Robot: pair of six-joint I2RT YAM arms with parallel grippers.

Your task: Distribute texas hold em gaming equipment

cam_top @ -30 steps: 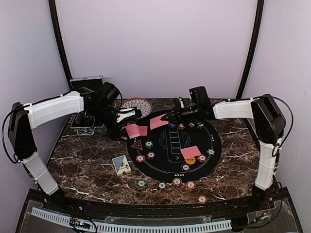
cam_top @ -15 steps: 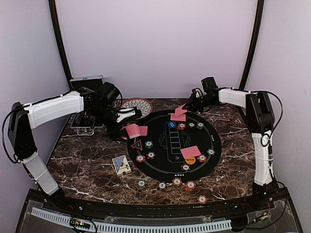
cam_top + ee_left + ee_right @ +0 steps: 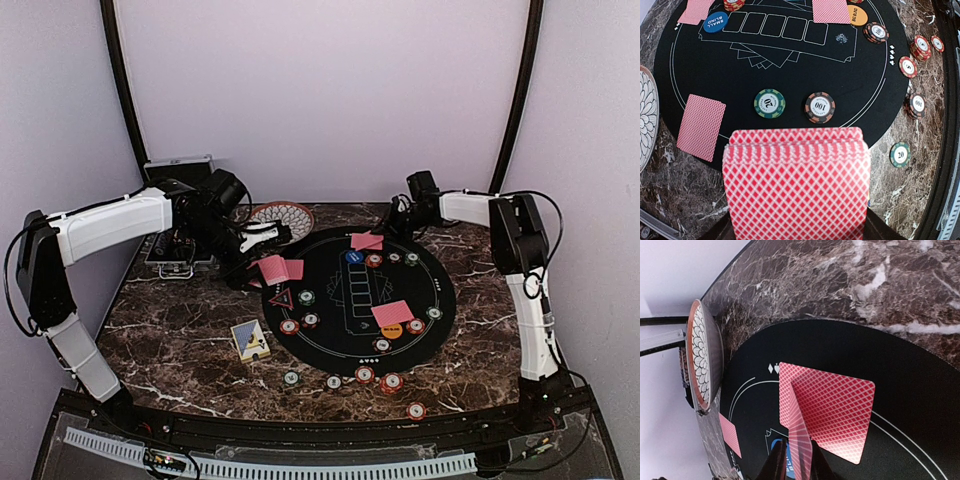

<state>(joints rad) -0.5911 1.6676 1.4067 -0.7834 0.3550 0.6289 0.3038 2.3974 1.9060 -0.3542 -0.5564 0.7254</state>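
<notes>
My left gripper point(image 3: 797, 230) is shut on a deck of red-backed playing cards point(image 3: 796, 185), held over the near-left rim of the black round mat point(image 3: 440, 290); the deck hides its fingers. My right gripper point(image 3: 799, 465) hovers at the mat's far edge point(image 3: 390, 228). One red-backed card point(image 3: 801, 440) stands edge-on between its fingers, just above another card point(image 3: 840, 410) lying flat. Two cards point(image 3: 280, 268) lie at the mat's left and a pair point(image 3: 393, 313) lies at the near right. Striped chips point(image 3: 820, 107), a blue button point(image 3: 715, 22), an orange button point(image 3: 858, 15) and a red triangle point(image 3: 281, 298) sit on the mat.
A patterned bowl point(image 3: 282, 215) stands at the back left beside the mat. A silver-edged black case point(image 3: 175, 170) lies open behind my left arm. A blue and yellow card box point(image 3: 250, 340) rests left of the mat. Several chips point(image 3: 364, 375) line the marble near the front edge.
My right gripper has carried a card from the mat's far left to its far edge and lowered it over a card lying there. The left arm has not moved.
</notes>
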